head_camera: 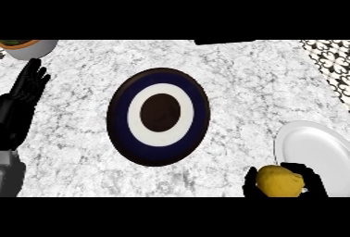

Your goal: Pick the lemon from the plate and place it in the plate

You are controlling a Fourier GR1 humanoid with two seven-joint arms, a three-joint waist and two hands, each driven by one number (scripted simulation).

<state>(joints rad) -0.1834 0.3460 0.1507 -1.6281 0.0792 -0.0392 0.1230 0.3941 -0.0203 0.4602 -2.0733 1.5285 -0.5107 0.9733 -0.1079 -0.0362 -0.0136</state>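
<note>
**Right hand closed, left hand at rest**

Your right hand [314, 179] sits at the view's lower edge on the right. Its fingers curl round the lemon [279, 181] and show black on both sides of it. Your left hand [24, 90] stands open at the left edge, fingers straight and pointing up. Its grey forearm [8, 172] shows below it.

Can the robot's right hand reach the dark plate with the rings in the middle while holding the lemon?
Probably yes. The right hand, curled round the lemon, is off the dark plate to its lower right, and only bare counter lies between them.
</note>
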